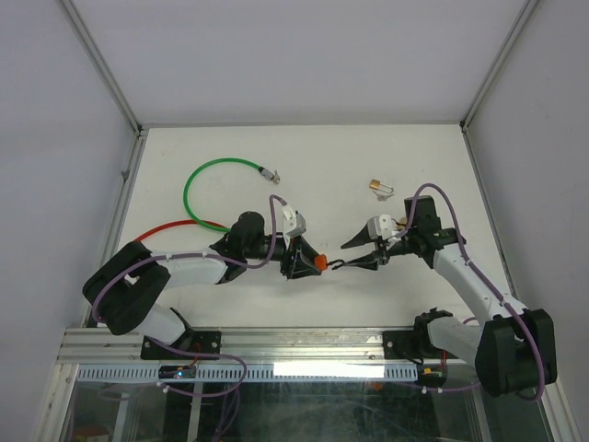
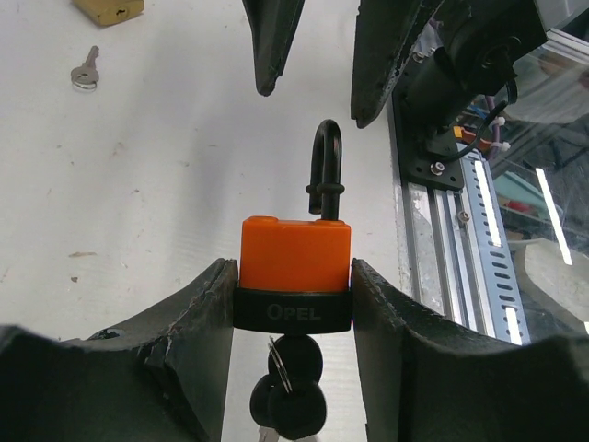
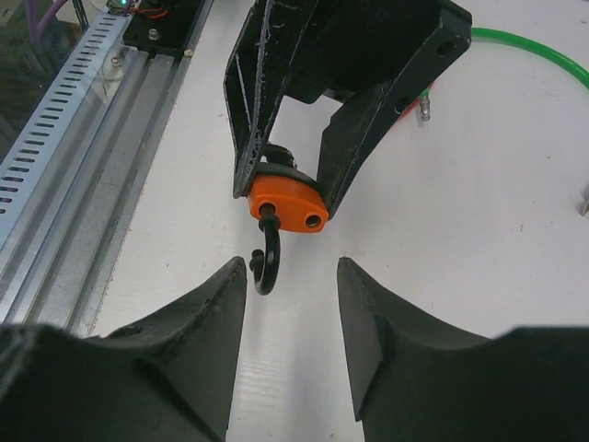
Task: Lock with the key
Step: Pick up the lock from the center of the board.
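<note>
An orange padlock with a black base is clamped between my left gripper's fingers, at the table's middle. Black-headed keys hang from its underside on a ring; one sits in the keyhole. Its black shackle is out of one hole and swung aside, pointing at my right gripper. That gripper's jaws stand apart. The shackle's bend lies just off the tip of the left finger, and nothing is pinched. In the left wrist view the right fingers flank the shackle tip.
A small brass padlock and a loose silver key lie at the back right. A green cable loop and a red cable lie at the left. An aluminium rail runs along the near edge.
</note>
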Robot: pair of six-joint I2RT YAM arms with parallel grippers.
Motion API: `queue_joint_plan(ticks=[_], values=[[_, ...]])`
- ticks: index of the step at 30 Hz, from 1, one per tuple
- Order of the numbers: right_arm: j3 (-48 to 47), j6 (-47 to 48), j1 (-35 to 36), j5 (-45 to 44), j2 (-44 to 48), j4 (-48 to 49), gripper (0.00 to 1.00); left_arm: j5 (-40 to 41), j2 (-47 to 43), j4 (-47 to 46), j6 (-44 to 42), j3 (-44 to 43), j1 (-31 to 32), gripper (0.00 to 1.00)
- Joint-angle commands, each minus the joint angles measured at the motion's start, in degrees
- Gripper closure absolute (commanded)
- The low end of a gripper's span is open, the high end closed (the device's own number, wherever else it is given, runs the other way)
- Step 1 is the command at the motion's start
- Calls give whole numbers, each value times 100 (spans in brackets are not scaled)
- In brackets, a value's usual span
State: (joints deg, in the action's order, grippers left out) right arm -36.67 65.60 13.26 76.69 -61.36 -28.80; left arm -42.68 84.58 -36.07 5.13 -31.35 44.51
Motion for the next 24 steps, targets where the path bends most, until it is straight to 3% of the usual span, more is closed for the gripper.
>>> queue_joint_plan(ticks=[1, 24], values=[[-1, -154, 117, -56, -91, 225, 55, -351, -15, -539, 182, -268, -72, 100], [-144, -177, 423, -283, -374, 43, 82, -271, -12, -638, 285, -204, -114, 100]])
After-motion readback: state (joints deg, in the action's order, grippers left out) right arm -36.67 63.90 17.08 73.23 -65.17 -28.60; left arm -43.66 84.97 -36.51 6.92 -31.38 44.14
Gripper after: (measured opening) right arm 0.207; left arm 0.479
